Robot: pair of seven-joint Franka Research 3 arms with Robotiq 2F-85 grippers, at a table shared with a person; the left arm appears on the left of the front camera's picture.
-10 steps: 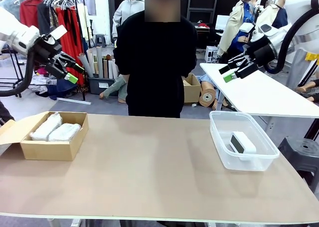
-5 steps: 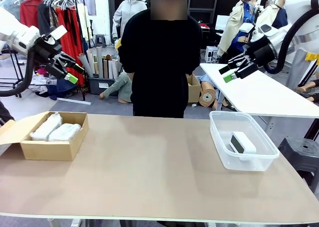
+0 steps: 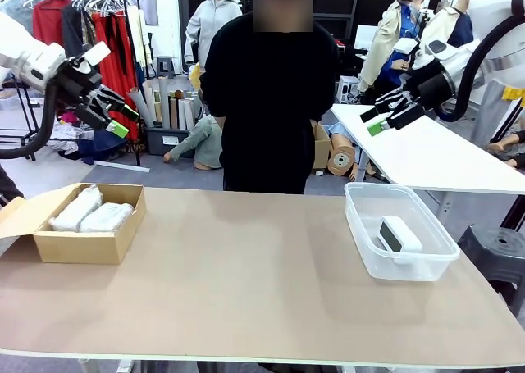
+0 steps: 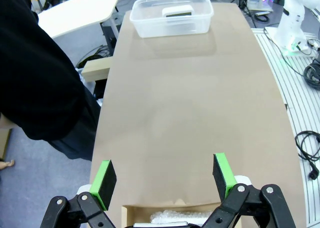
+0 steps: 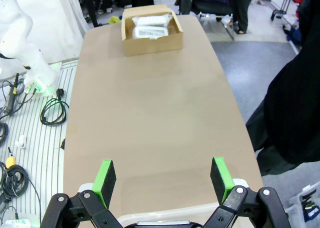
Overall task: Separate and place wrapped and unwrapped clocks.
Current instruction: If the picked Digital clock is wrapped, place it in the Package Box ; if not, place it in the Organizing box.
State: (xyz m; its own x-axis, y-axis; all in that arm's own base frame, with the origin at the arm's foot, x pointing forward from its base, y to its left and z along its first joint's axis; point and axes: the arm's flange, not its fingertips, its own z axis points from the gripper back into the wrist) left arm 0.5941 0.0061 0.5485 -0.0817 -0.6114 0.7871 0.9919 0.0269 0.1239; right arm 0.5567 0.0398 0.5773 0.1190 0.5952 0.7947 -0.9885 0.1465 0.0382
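On the table's left, one cardboard box (image 3: 86, 243) holds two wrapped clocks (image 3: 78, 208); at right, one clear plastic tub (image 3: 400, 266) holds one bare white clock (image 3: 399, 234); left gripper (image 3: 120, 118) and right gripper (image 3: 376, 119) both raised, jaws wide, empty.

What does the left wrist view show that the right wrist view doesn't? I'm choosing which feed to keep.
Left wrist alone: the clear tub holding the bare clock, and the left gripper, jaws open. Right wrist alone: the cardboard box with both wrapped bundles in full, and the right gripper, jaws open. Shared: the brown table and the person's dark clothing.
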